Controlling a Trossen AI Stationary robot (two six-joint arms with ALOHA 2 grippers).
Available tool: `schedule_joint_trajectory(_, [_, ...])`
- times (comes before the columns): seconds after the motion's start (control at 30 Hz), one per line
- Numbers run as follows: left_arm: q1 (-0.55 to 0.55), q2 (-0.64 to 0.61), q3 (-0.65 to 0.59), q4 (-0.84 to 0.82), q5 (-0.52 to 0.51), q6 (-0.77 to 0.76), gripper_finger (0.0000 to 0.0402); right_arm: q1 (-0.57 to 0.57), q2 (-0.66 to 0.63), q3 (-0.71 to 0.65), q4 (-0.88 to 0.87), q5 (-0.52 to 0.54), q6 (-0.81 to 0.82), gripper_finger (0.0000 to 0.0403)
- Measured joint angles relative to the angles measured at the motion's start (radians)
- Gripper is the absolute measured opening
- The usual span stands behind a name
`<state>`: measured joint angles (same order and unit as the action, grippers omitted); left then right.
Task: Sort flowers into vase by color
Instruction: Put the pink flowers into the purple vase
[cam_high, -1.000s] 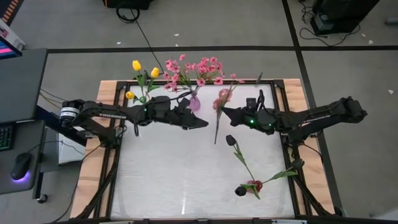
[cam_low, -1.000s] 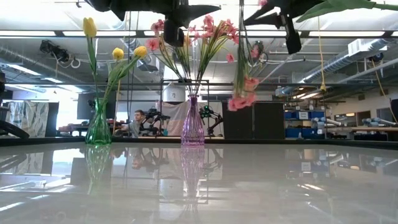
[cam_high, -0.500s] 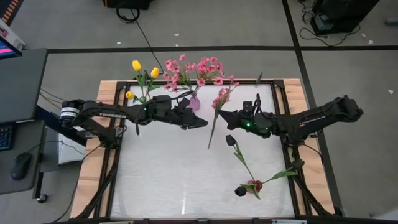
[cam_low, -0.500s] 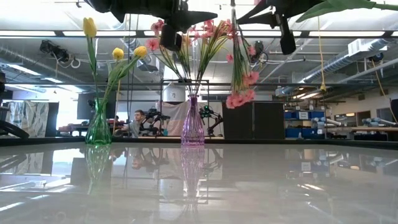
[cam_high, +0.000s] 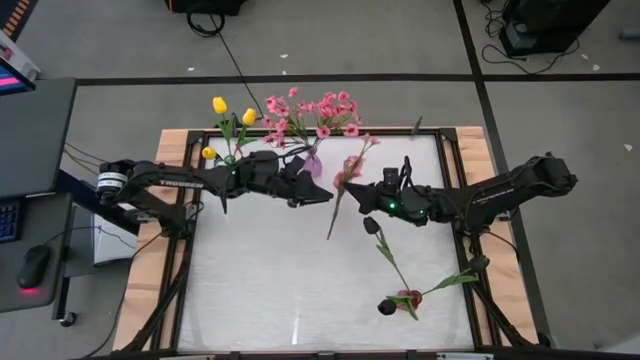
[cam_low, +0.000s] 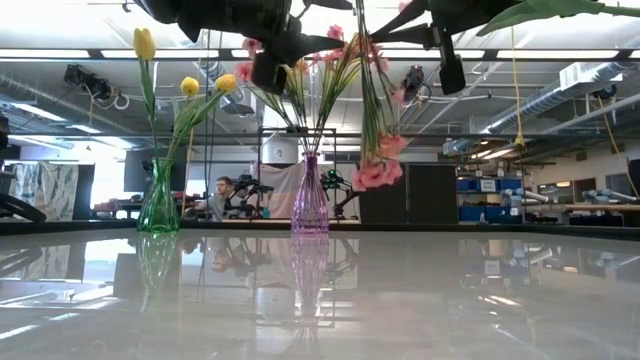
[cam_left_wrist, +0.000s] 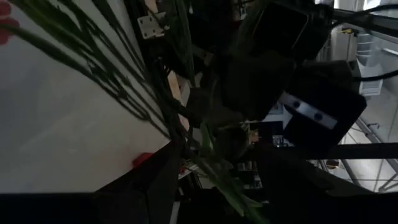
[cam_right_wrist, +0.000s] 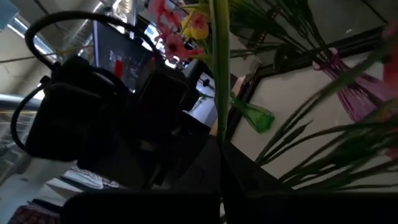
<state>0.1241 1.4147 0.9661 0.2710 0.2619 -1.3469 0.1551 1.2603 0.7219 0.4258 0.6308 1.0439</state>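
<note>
White glossy table in a wood frame, lab room behind with a seated person far back. Right gripper clamped shut on the stem of a pink spray, held high over the table's 12 o'clock half, blossoms hanging downward in the low view. Over the last second this gripper and spray have slid toward 9 o'clock, now just beside the purple vase; judged as the approach to drop pink into pink, though the blossom end points down so it likely needs turning first. Left gripper stands partly open, holding nothing visible, slightly lowered next to the purple vase on its 6 o'clock side. Purple vase already holds several pink sprays. Green vase at 9 o'clock of it holds yellow tulips. Dark tulips stand in a red vase toward 5 o'clock, well apart from both other vases
</note>
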Motion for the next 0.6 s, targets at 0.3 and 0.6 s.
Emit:
schedule_joint_trajectory(0.3, [-0.017,0.000,0.000,0.006,0.018,0.005,0.0217,0.000,0.000,0.000,0.007,0.051,-0.005,0.0003])
schedule_joint_trajectory(0.6, [-0.021,0.055,0.000,0.043,0.047,-0.015,0.0217,0.000,0.000,0.000,0.008,0.057,-0.003,0.0003])
